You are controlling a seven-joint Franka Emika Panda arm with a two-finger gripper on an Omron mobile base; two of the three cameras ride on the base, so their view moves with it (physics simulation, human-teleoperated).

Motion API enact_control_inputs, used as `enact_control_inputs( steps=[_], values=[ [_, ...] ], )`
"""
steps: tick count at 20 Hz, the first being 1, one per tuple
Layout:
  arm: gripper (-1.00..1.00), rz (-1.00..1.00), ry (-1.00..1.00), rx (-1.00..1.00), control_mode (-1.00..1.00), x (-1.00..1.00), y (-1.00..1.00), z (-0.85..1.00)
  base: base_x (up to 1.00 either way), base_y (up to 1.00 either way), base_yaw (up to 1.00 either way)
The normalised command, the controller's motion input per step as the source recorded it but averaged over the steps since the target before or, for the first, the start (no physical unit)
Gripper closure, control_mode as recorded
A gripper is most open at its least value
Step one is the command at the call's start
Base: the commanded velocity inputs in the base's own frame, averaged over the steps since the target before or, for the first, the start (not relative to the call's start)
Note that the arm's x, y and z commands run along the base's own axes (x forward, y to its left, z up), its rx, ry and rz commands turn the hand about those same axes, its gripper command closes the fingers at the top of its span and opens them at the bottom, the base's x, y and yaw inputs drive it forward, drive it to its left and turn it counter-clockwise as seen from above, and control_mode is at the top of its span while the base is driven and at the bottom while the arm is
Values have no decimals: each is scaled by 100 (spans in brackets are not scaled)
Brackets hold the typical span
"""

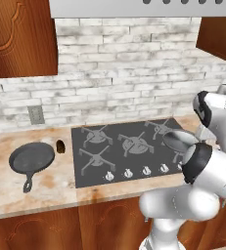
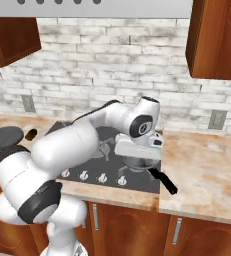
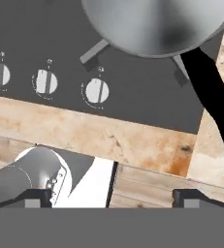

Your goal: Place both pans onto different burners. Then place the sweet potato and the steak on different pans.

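Two round pans occupy separate places. The matte black cast-iron skillet (image 1: pixel 31 158), with its short looped handle, lies flat on the speckled beige stone counter (image 1: pixel 46 188) left of the dark grey cooktop (image 1: pixel 119 166). The shiny grey steel pan (image 1: pixel 179 140) sits on a burner at the cooktop's front right corner; the hand view shows its smooth polished bowl (image 3: pixel 154 24) over the grate arms, its long straight black handle (image 3: pixel 211 92) reaching out past the cooktop edge over the counter. A small dark brown oblong sweet potato (image 1: pixel 60 146) lies on the counter between the skillet and the cooktop, just beside the cooktop's left edge. Grey star-shaped grates (image 1: pixel 134 142) mark the other burners; small white knobs (image 3: pixel 96 90) line the front edge. The tool (image 3: pixel 111 198) hangs spread wide above the counter's front edge, pinching nothing, its dark fingertips (image 3: pixel 191 197) well apart.
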Motion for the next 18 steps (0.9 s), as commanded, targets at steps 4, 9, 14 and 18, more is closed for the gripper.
enact_control_inputs(
  steps=[4,9,14,18],
  values=[
    [-100,-38,0,-5,-100,-36,91,32,0,0,0],
    [-100,-34,0,-6,-100,-20,82,26,0,0,0],
    [-100,-15,0,-4,-100,18,89,21,0,0,0],
    [-100,-7,1,-3,-100,33,97,18,0,0,0]
  ],
)
